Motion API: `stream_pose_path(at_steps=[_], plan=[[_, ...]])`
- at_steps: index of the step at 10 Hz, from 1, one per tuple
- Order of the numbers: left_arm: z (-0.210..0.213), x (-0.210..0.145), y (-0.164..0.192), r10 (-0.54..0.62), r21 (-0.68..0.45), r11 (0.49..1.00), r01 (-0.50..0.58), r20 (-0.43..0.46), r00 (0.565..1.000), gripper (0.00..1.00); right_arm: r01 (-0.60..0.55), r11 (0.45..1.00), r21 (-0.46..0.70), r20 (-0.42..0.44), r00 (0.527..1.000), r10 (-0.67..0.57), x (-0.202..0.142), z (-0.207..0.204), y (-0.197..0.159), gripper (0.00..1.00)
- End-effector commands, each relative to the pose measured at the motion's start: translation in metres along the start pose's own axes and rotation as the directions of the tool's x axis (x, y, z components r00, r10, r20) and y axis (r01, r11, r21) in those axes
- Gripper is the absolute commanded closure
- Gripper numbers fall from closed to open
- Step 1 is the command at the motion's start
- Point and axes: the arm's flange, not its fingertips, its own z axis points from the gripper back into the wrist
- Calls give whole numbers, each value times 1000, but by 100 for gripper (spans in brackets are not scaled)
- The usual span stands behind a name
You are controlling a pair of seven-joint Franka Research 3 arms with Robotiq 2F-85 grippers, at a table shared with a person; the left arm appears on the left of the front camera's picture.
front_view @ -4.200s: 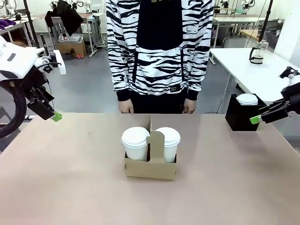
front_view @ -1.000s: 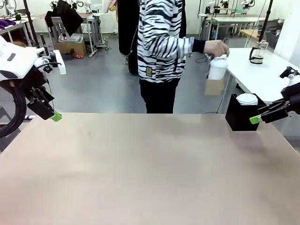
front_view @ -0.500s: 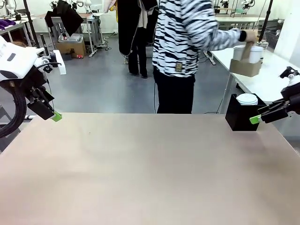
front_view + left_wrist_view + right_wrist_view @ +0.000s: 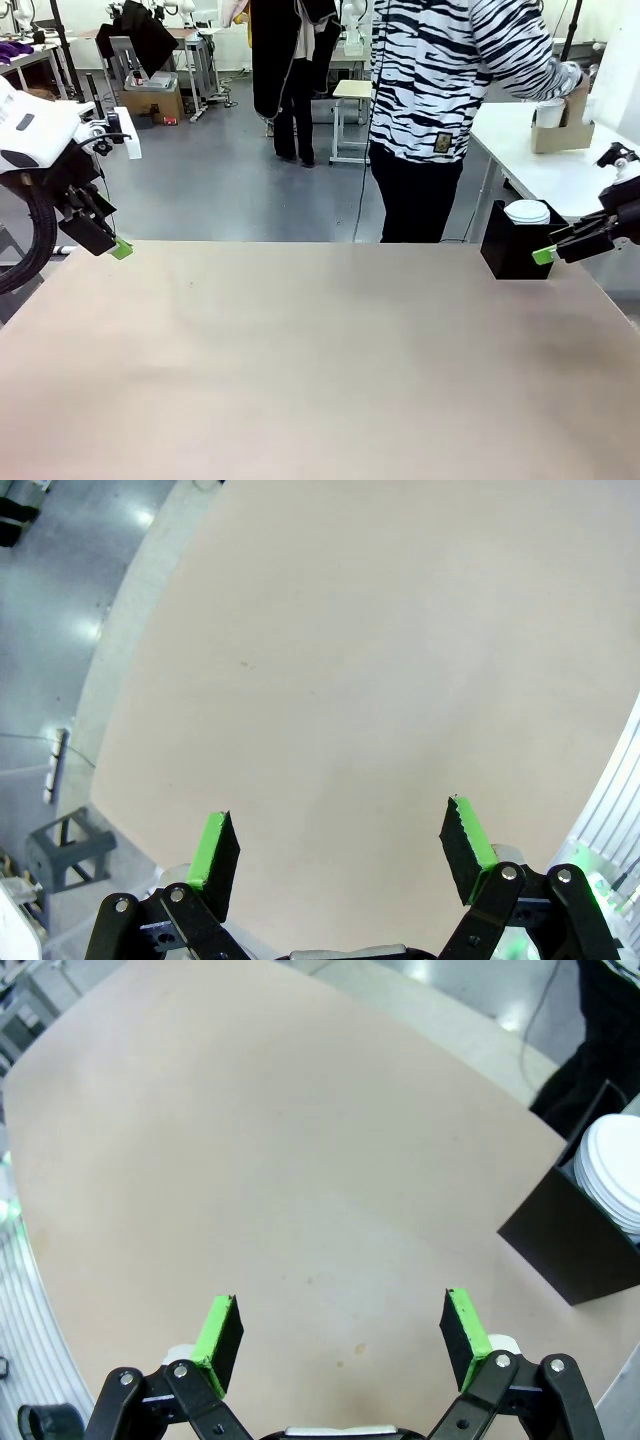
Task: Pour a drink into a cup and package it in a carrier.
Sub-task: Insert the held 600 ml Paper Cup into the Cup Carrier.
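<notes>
At the far right, a person in a striped hoodie holds the brown cardboard carrier (image 4: 561,132) over the white side table (image 4: 560,172), with a white cup (image 4: 547,113) standing in it. The drink is hidden from view. My left gripper (image 4: 117,248) hangs open at the left edge of the brown table (image 4: 300,360), and the left wrist view shows its jaws (image 4: 340,850) wide apart over bare tabletop. My right gripper (image 4: 546,255) hovers open at the right edge, beside the black box. The right wrist view has its jaws (image 4: 340,1325) spread with nothing between them.
A black box with a stack of white cup lids stands at the table's back right corner and also appears as the black box (image 4: 585,1235) in the right wrist view. Other tables and gear stand farther back.
The person has turned and carried the carrier with its cups farther right, down to the white side table. Neither arm has moved and both grippers stay open.
</notes>
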Motion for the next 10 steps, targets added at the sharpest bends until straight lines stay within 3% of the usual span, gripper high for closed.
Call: stream_pose_path(at_steps=[1, 10], plan=[[1, 0, -1, 15, -2, 1000, -15, 2, 1000, 0, -14, 1000, 8, -6, 1000, 14, 1, 2, -4, 0], [1, 0, -1, 15, -2, 1000, -15, 2, 1000, 0, -14, 1000, 8, -6, 1000, 14, 1, 2, -4, 0]])
